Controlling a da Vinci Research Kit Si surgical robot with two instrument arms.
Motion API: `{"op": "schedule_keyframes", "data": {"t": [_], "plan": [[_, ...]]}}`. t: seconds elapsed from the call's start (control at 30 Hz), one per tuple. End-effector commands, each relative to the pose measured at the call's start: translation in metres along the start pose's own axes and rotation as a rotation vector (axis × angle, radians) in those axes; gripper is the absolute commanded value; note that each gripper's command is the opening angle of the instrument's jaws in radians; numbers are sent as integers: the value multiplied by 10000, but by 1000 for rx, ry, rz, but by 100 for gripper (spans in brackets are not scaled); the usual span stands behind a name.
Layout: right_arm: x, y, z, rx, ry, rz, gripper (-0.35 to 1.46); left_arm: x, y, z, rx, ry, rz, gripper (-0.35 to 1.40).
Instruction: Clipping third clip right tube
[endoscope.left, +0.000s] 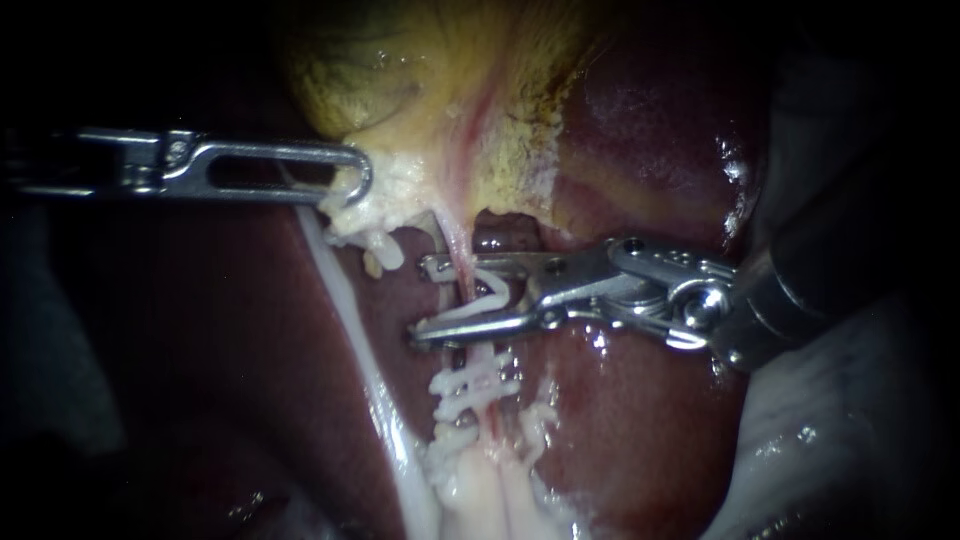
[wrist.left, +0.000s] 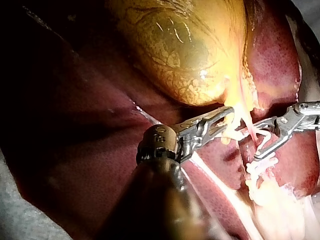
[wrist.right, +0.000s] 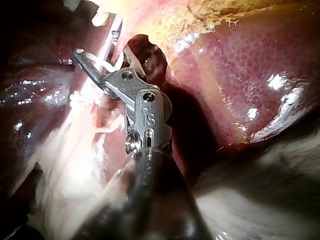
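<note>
Our right instrument (endoscope.left: 420, 300), a slim steel shaft ending in two long, narrow jaws, comes in from the right over the dark red, glistening liver (endoscope.left: 640, 120). Its jaws stand open in a moderate V. The thin pinkish tube (endoscope.left: 461, 262) that runs down from the yellow-green gallbladder (endoscope.left: 400, 70) passes straight between them, close to their tips. A small white clip (endoscope.left: 488, 296) sits in the gap between the jaws, bent around the tube and not pressed flat. We cannot tell whether the metal of either jaw touches the tube.

Just below the lower jaw, further down the same tube, two white clips (endoscope.left: 475, 385) lie across it, one just under the other. They are near the jaws but apart from them.

Our left instrument (endoscope.left: 350, 185), a steel tip with slotted jaws, reaches in from the left. Its jaws are closed on the whitish fatty tissue (endoscope.left: 385, 195) at the gallbladder's narrow end, above and to the left of the open jaws. A long white strand (endoscope.left: 355, 330) runs down from there, to the left of the tube.
</note>
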Motion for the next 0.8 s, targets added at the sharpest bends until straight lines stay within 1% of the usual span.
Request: {"op": "schedule_keyframes", "data": {"t": [0.03, 0.13, 0.23, 0.3, 0.37, 0.4, 0.43, 0.5, 0.8], "plan": [[1, 1, 0, 2, 1, -2, 48, 0, 1, 0, 1, 1, 0, -35], [2, 1, 1, 2, 4, -1, 46, 0, 1, 0, 1, 1, 1, -35], [2, 0, 1, 3, 4, 5, 38, 0, 1, 0, 2, 1, 1, -35], [1, 0, -2, 3, 7, 4, 2, 0, 1, 0, 2, 1, 1, -35], [2, -2, -8, -17, 4, 29, -35, 0, 1, -1, 2, 1, 1, -35], [3, -1, -10, -30, -7, 30, -35, 0, 1, -1, 2, 1, 1, -35], [5, -1, -11, -43, -28, 31, -35, 0, 1, -1, 2, 1, 1, -35], [5, -1, -13, -52, -56, 33, -35, 0, 2, -1, 2, 1, 1, -35], [4, -1, -13, -52, -59, 33, -35, 0, 2, -1, 2, 1, 1, -35]]}}
